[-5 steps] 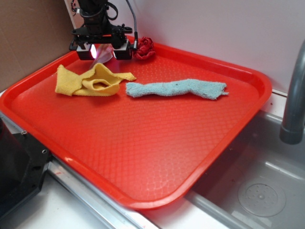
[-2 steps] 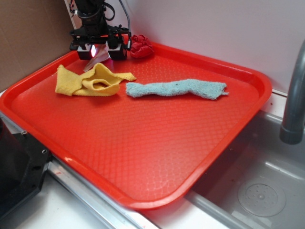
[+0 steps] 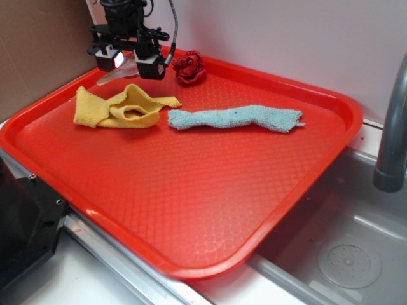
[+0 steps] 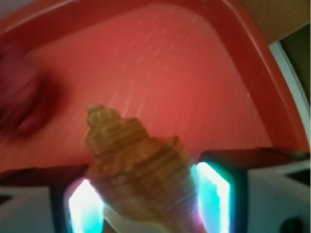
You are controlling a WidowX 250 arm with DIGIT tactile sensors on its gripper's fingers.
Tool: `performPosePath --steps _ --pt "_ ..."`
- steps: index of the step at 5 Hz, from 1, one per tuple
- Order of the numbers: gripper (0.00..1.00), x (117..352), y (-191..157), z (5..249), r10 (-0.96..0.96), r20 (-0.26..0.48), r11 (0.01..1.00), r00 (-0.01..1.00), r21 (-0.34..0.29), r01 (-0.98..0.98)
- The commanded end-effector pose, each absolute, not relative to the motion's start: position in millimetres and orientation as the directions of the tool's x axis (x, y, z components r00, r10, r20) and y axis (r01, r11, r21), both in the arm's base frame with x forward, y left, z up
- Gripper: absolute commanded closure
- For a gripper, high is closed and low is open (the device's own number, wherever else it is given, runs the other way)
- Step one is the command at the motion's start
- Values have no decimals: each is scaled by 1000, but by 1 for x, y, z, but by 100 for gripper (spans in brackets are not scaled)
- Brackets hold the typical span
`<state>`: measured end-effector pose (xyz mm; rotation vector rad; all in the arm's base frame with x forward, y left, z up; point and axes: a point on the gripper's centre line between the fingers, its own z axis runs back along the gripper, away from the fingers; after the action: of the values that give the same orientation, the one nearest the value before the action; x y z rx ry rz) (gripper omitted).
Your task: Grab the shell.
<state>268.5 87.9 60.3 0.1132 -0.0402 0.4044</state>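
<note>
The shell (image 4: 138, 170) is a tan spiral cone with brown bands, held between the two glowing finger pads (image 4: 214, 194) in the wrist view. My gripper (image 4: 146, 204) is shut on it. In the exterior view the gripper (image 3: 127, 61) hangs above the tray's far left corner, and the shell (image 3: 114, 75) sticks out below it to the left, clear of the tray floor. The yellow cloth (image 3: 121, 107) lies just in front of the gripper.
The red tray (image 3: 191, 190) has a raised rim. A dark red rose-shaped ball (image 3: 190, 66) sits at the back, right of the gripper. A light blue cloth (image 3: 235, 118) lies mid-tray. A sink (image 3: 343, 254) and grey faucet (image 3: 391, 127) are at right.
The gripper has risen from the tray floor with the shell in it and shifted slightly left. The rose ball now shows fully beside it.
</note>
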Motion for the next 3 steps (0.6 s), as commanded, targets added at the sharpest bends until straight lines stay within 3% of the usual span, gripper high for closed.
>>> performPosePath --steps 1,3 --pt "100 236 28 131 163 -13 986 986 -17 -164" --pt "100 189 -17 173 79 -17 994 997 -71 -80"
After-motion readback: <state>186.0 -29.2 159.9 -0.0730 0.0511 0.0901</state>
